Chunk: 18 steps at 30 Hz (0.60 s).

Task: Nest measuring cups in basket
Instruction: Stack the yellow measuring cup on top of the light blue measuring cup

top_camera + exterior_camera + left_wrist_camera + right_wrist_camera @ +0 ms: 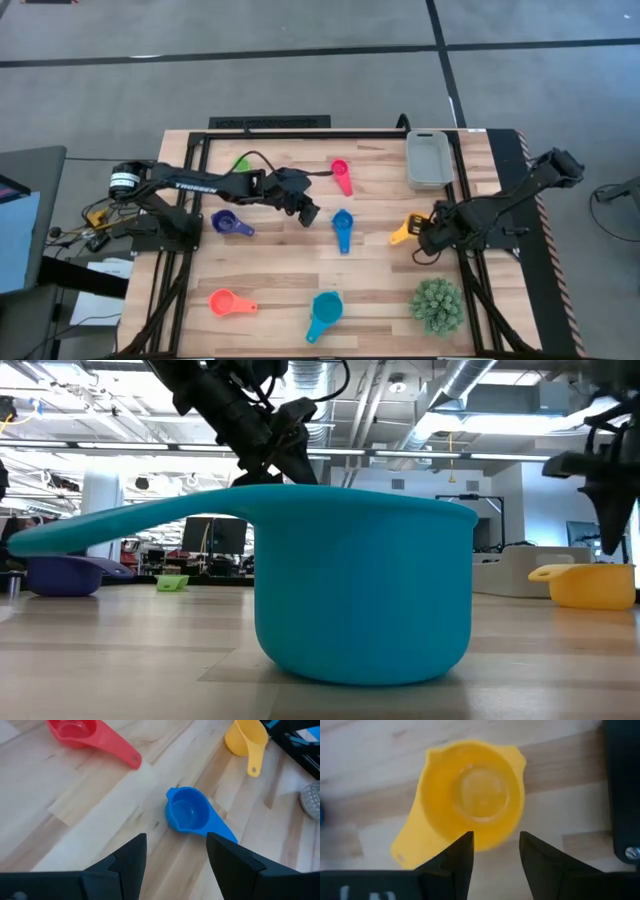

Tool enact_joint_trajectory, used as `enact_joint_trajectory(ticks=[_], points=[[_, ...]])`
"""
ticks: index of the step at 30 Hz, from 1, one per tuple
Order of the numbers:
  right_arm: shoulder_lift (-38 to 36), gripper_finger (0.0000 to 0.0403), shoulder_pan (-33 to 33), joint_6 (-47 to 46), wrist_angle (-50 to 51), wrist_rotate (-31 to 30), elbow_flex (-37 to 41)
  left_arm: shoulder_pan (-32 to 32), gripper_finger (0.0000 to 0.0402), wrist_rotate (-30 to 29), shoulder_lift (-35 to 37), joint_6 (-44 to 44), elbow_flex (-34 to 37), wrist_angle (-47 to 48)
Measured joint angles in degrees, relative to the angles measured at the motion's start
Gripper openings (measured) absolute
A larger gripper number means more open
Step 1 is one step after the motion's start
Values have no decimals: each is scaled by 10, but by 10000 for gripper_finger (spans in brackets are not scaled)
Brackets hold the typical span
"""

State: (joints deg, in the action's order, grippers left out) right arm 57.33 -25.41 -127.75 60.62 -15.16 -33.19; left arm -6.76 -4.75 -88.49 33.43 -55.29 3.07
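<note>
Yellow cup (470, 802) lies just below the open right pincer (495, 852).

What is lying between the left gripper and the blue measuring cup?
Only bare wooden table. In the high view the left gripper hangs beside the blue measuring cup, with nothing between.

A spiky green plant (437, 305) sits on the wooden table (280, 300), near one corner

Grey basket (428, 160) sits empty at the table's far right. Cups lie scattered, well apart: green (240, 161), pink (342, 176), navy (231, 223), blue (342, 228), yellow (405, 230), orange (230, 301), teal (324, 314); apparently all upright.
</note>
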Motion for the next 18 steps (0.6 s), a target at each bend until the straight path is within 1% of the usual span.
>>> enact_joint_trajectory(ticks=[6, 11, 18], points=[[36, 166, 46, 1, -3, 2, 0, -18, 194, 9, 0, 0, 0, -1], [83, 148, 72, 5, -16, 33, 0, -24, 194, 9, 0, -12, 0, -1], [142, 123, 92, 23, -79, 46, 0, -33, 194, 15, 0, -48, 0, -1]])
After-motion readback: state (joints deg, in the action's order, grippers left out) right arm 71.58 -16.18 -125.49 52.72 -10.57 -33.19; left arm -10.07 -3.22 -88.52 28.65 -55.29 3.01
